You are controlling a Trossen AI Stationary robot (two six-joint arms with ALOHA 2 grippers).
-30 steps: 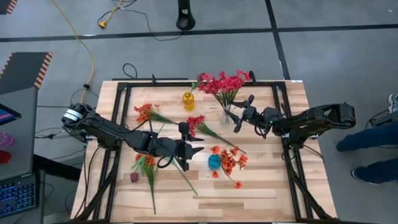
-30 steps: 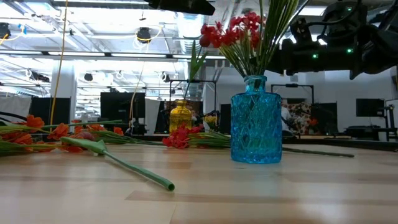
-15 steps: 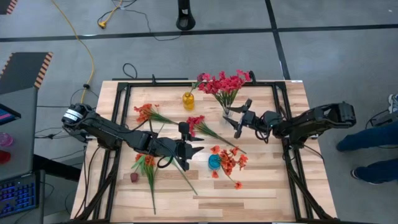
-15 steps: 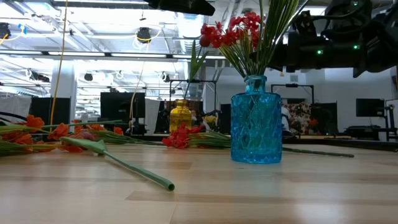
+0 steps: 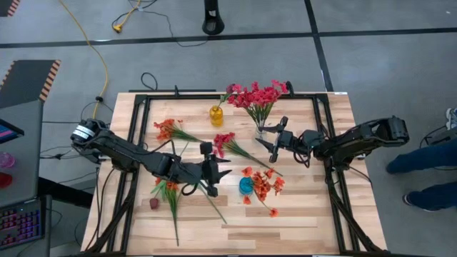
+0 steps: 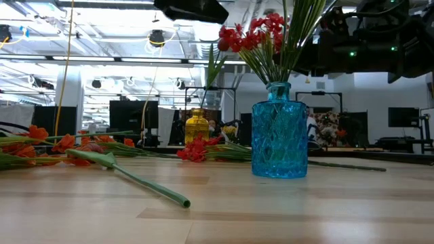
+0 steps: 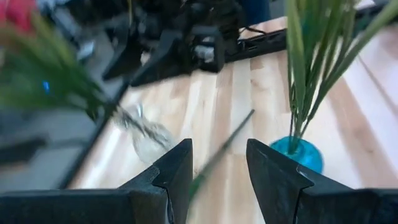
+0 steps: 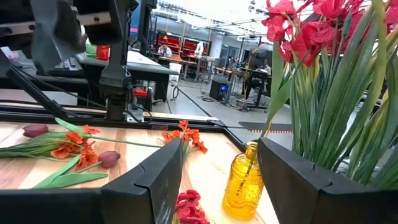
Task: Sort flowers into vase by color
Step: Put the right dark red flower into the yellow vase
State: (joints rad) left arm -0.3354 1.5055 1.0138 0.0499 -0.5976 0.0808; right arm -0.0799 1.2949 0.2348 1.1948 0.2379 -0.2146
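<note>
The table (image 5: 300, 214) holds loose flowers: a crimson-pink spray (image 5: 230, 143) lies at 12 o'clock of the left gripper (image 5: 223, 168), whose fingers are spread and empty. The right gripper (image 5: 264, 140), fingers also spread, hovers at 3 o'clock of that spray, just beside the clear vase (image 5: 261, 129).

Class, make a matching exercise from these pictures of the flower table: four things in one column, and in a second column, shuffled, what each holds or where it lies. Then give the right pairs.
Column one:
1. blue vase
2. yellow vase
3. clear vase
4. loose crimson spray

Column two:
A. lying flat on the table, between the two claws
B. holds a big bunch of crimson-pink flowers
C. holds orange-red flowers
D. holds a single green stem

Pairs: 1-C, 2-D, 3-B, 4-A
</note>
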